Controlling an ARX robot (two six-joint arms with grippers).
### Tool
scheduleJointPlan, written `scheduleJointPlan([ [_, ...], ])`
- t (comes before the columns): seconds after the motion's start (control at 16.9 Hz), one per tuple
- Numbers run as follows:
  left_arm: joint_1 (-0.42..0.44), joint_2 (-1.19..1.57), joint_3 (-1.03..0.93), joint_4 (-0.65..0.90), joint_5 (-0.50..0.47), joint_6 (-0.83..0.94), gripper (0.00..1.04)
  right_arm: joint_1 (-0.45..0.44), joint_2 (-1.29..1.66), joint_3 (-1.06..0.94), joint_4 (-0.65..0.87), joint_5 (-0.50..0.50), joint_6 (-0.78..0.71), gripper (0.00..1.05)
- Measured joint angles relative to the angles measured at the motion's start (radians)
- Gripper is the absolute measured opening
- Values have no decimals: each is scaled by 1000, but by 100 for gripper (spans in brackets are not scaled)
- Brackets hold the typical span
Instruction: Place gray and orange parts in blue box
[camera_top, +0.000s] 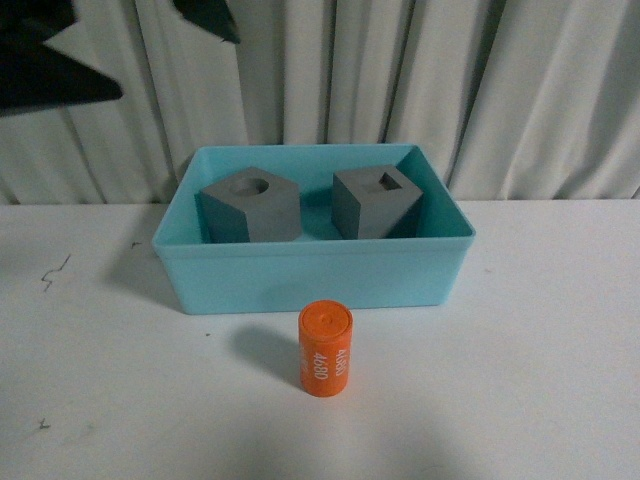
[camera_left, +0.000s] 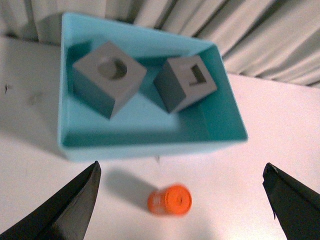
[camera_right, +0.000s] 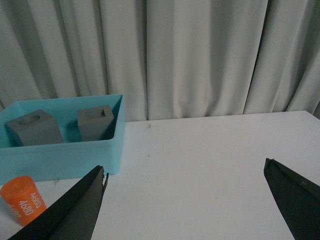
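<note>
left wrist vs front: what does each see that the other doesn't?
Left wrist only: no extra object. Front only: legible white digits on the side of the orange cylinder. Both: the wide-open left gripper, the blue box holding the round-recess gray cube and the rectangular-recess gray cube, and the cylinder upright on the table outside it.

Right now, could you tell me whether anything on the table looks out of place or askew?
Only the orange cylinder: it stands upright on the table, in front of the blue box, not inside it. The round-recess gray cube and square-recess gray cube sit inside, turned askew to its walls. Nothing looks spilled or damaged.
</note>
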Motion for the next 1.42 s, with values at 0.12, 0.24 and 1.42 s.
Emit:
scheduleJointPlan([
  [0.12,71,-195,-216,-60,-11,-33,98,0,0,0,0,0,0,98],
  [0.24,200,-367,-496,76,-110,-19,93,0,0,0,0,1,0,98],
  [1.42,334,-998,-935,460,-18,429,2,0,0,0,0,0,0,98],
])
